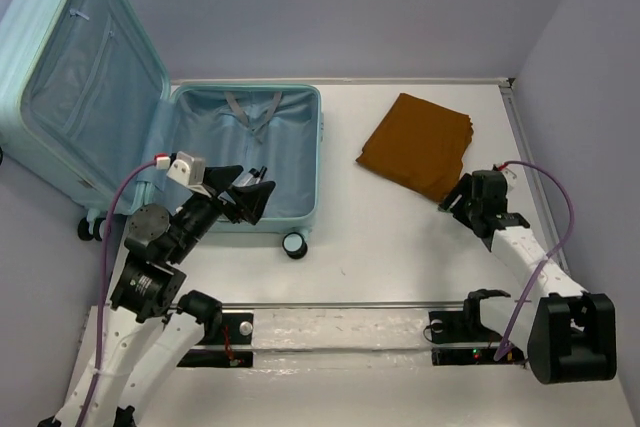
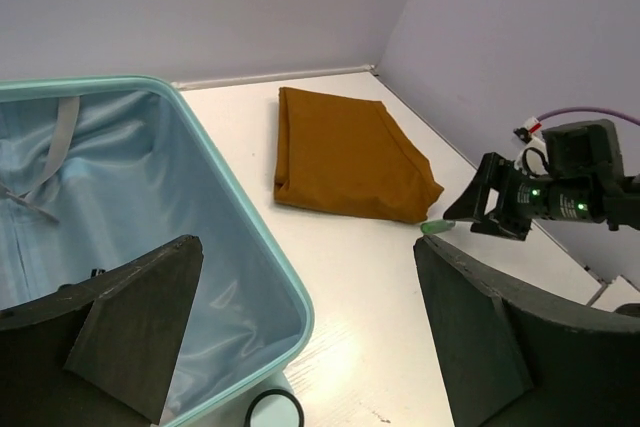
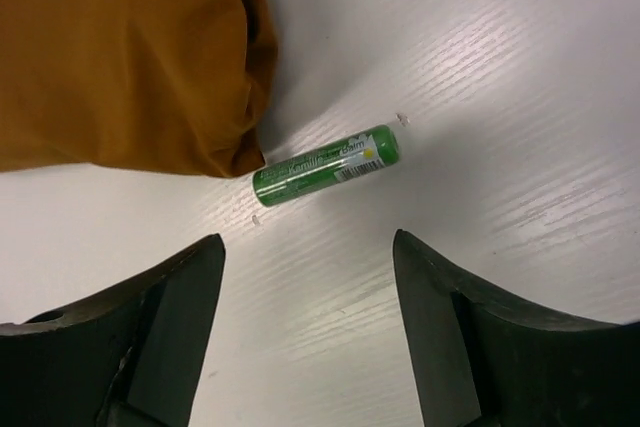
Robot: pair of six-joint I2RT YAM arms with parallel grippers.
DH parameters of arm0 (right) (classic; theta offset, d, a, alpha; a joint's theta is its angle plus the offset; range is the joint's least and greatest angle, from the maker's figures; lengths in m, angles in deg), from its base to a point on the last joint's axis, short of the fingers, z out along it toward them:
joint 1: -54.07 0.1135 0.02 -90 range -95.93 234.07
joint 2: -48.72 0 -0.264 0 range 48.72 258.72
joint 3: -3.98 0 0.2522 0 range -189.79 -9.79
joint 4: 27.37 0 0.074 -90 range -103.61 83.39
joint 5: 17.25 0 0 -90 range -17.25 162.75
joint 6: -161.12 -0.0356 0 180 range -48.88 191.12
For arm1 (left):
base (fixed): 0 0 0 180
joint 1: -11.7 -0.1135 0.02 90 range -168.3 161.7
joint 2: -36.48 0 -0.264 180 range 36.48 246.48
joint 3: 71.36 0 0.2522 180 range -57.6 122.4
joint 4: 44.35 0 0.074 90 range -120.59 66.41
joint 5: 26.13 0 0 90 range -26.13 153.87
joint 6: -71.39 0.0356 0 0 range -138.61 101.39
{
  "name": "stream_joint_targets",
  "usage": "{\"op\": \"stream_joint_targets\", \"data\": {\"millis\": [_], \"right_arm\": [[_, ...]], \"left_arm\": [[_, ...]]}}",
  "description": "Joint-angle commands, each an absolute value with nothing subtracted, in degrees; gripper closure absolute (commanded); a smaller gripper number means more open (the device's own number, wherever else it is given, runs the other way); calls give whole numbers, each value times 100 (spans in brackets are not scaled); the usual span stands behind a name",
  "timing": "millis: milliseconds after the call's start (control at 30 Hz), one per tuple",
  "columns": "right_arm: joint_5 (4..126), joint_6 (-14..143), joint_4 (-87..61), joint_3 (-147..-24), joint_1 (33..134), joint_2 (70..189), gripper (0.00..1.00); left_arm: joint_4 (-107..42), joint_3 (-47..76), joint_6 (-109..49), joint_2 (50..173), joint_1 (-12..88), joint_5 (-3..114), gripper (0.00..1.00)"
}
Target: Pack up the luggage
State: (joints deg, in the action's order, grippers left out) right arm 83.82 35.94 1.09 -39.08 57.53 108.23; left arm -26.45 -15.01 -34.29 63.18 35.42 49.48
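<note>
Overhead view, wrist close-ups, all sharing cloth (image 1: pixel 415 145)

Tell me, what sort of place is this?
Likely a robot test cell, not a home: left arm and right arm bolted to a white table, plain walls boxing it in, suitcase as prop.

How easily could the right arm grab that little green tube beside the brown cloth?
Probably yes. The right gripper hangs open just short of the green tube, with nothing lying between them; only the brown cloth crowds the tube's one end.
</note>
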Motion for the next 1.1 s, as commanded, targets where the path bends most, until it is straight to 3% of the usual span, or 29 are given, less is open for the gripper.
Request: {"op": "stream_joint_targets", "data": {"millis": [0,267,867,1067], "right_arm": [[8120,3124,-7,-4108,5294,10927,27],[8644,2691,107,-4159,5170,10989,32],[8515,2788,125,-4828,5108,12606,39],[7619,3244,-95,-4705,5108,13081,53]], "left_arm": [[-2795,-1514,-3426,6127,3788,5042,1],[-2751,-1488,-3399,5924,4105,5174,1],[-2707,-1462,-3364,5758,4246,5279,1],[-2699,-1462,-3347,5705,4246,5288,1]]}}
